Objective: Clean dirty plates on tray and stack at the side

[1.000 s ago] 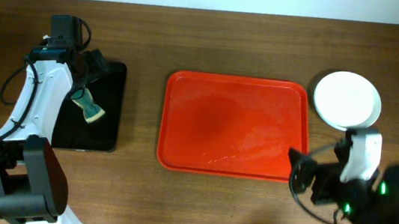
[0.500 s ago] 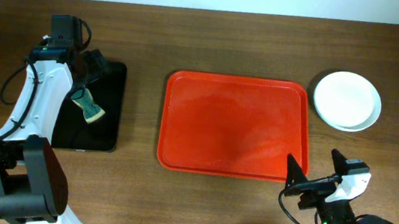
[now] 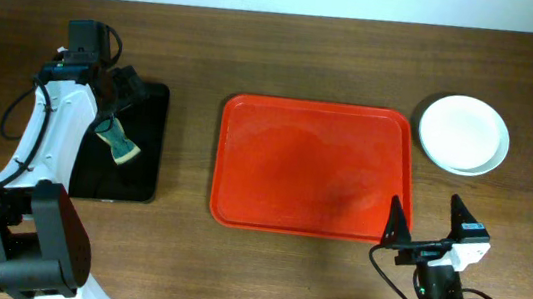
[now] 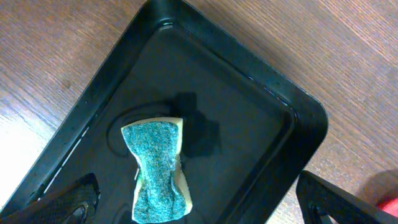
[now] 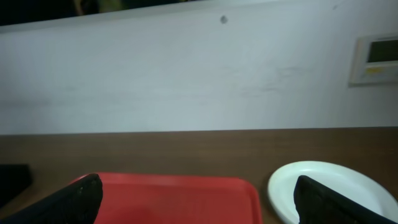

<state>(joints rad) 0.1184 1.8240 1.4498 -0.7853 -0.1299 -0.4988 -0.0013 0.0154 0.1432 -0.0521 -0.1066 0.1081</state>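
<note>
The red tray (image 3: 315,165) lies in the middle of the table with nothing on it. The plates (image 3: 464,135) sit stacked on the wood off its far right corner, a white one on top with a pale rim showing beneath. My right gripper (image 3: 428,220) hangs open near the table's front edge, just off the tray's near right corner. In the right wrist view its gripper (image 5: 199,205) faces the tray (image 5: 168,196) and white plate (image 5: 323,186). My left gripper (image 4: 199,211) is open above a blue-green sponge (image 4: 155,171), gripping nothing.
A black tray (image 3: 127,141) at the left holds the sponge (image 3: 118,143), with the left arm (image 3: 47,135) reaching over it. A pale wall with a small panel (image 5: 376,59) stands behind the table. Bare wood surrounds both trays.
The right arm has drawn back from beside the plates toward the table's front edge, and its open fingers now stand near the tray's near right corner. The left arm and sponge have not moved.
</note>
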